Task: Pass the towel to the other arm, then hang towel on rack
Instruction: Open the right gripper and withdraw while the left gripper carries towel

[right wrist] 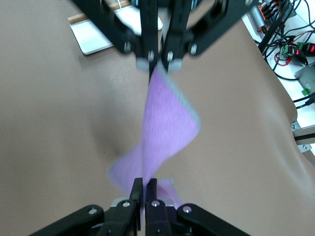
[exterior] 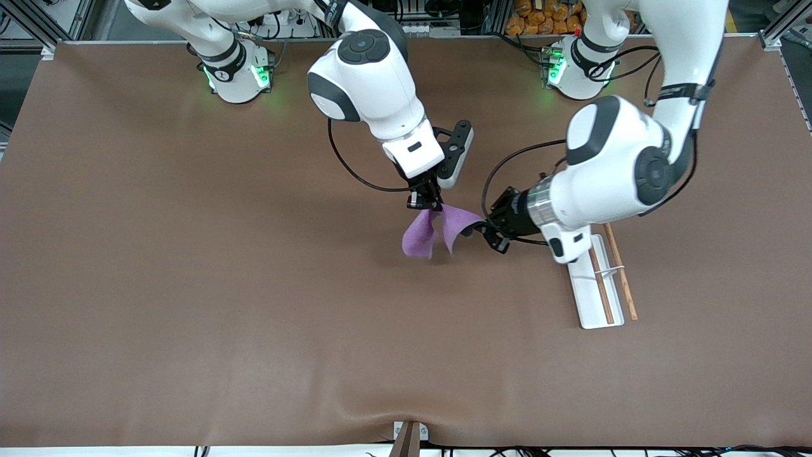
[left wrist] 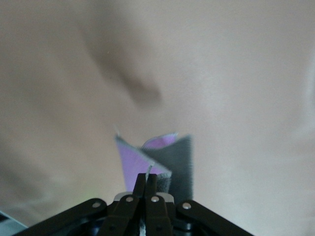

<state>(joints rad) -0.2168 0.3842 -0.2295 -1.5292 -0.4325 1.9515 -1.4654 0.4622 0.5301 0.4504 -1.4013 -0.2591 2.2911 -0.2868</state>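
The purple towel [exterior: 421, 238] hangs in the air over the middle of the table, held by both grippers. My right gripper [exterior: 426, 202] points down and is shut on the towel's upper fold; in the right wrist view the towel [right wrist: 165, 128] runs from its fingers [right wrist: 146, 186] to the other gripper. My left gripper [exterior: 483, 226] reaches in sideways and is shut on a corner of the towel [left wrist: 147, 156], whose grey reverse side shows. The rack [exterior: 599, 293], a white tray with two wooden rods, lies on the table under the left arm's wrist, toward the left arm's end.
The brown table cover [exterior: 190, 285] is bare around the towel. The rack's tray [right wrist: 93, 40] shows in the right wrist view past the left gripper [right wrist: 156, 61]. Cables and electronics [right wrist: 288, 44] lie off the table's edge.
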